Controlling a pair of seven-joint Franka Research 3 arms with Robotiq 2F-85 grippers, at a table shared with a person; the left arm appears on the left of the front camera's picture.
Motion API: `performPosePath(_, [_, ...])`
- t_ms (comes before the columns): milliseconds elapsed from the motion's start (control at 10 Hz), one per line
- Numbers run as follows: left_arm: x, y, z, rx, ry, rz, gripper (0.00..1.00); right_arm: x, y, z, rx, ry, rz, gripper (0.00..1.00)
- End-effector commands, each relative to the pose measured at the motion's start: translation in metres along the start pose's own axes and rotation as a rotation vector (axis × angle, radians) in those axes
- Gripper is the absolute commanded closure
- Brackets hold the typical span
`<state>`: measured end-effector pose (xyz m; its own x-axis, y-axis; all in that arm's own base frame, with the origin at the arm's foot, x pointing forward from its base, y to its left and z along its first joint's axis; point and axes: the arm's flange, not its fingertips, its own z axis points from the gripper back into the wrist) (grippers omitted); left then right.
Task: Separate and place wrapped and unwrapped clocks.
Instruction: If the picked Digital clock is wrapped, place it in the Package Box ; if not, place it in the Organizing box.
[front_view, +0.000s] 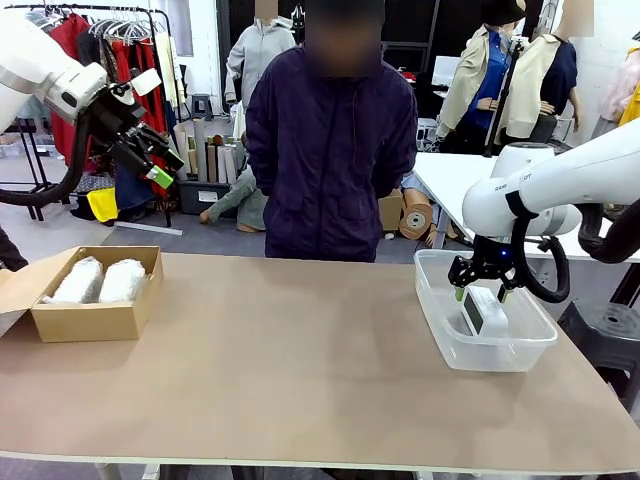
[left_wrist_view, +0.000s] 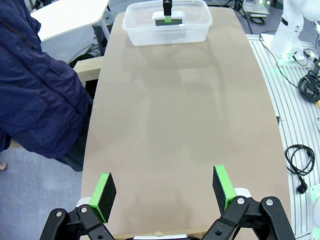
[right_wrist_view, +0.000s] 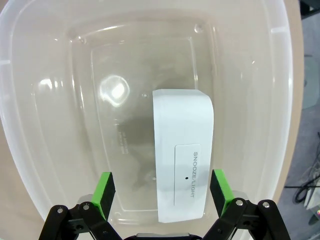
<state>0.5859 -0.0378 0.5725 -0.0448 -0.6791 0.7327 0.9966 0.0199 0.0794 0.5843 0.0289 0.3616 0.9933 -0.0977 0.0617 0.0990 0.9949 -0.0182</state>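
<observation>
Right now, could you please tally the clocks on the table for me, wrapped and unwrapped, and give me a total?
Wrapped clocks: 2, one bundle beside the other bundle in the cardboard box.
Unwrapped clocks: 1, the white clock in the clear plastic tub, below the open right gripper.
Total: 3

White arms (front_view: 560, 180), green-padded black grippers (front_view: 480, 292)

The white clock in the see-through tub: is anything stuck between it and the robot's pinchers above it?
No, nothing visible is in the way. The right gripper hangs open just over the white clock, which lies in the clear tub. Its green pads stand on either side of the clock, apart from it.
</observation>
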Motion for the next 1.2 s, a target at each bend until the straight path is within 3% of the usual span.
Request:
performPosePath(0, [0.0,-0.001,0.002,-0.007,0.004,-0.017,0.0,0.0,0.0,0.003,-0.002,-0.006,0.002,0.0])
performPosePath(500, [0.0,-0.001,0.002,-0.007,0.004,-0.017,0.0,0.0,0.0,0.0,0.0,0.0,0.0,0.0])
performPosePath(700, [0.0,-0.001,0.002,-0.007,0.004,-0.017,0.0,-0.015,0.013,0.022,0.068,-0.007,0.197,0.0])
performPosePath(800, [0.0,-0.001,0.002,-0.007,0.004,-0.017,0.0,-0.021,0.022,0.036,0.12,0.007,0.383,0.0])
performPosePath(1100, [0.0,-0.001,0.002,-0.007,0.004,-0.017,0.0,-0.04,0.044,0.087,0.137,-0.06,0.676,0.0])
